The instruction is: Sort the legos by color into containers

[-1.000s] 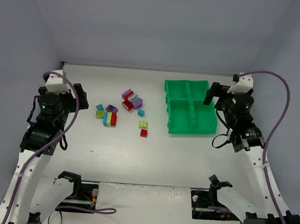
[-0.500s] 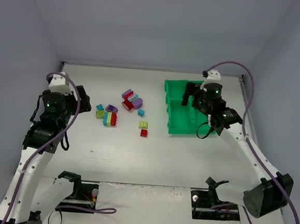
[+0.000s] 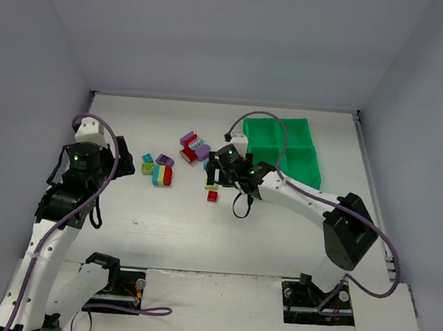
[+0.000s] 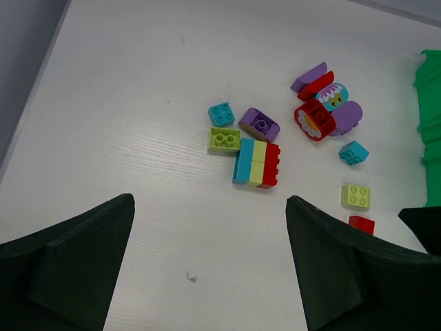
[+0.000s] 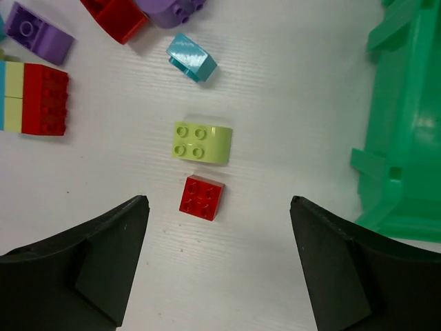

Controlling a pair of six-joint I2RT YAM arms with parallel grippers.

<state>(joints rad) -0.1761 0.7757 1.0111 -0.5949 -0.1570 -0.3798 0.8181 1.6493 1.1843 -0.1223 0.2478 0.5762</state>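
Loose legos lie left of the bright green tray. A small red brick and a yellow-green brick lie just ahead of my right gripper, which hovers above them, open and empty; a teal brick lies farther on. In the top view the right gripper is over the teal and yellow-green bricks. My left gripper is open and empty, high above the table, short of a teal-yellow-red stack. The tray's visible compartments look empty.
A red and purple cluster lies at the back of the pile. Teal, purple and yellow-green bricks sit by the stack. The tray's edge is to the right of the right gripper. Grey walls enclose the table.
My right arm has swung left from over the tray to above the red and yellow-green bricks. The left arm has shifted only slightly. No brick has moved.
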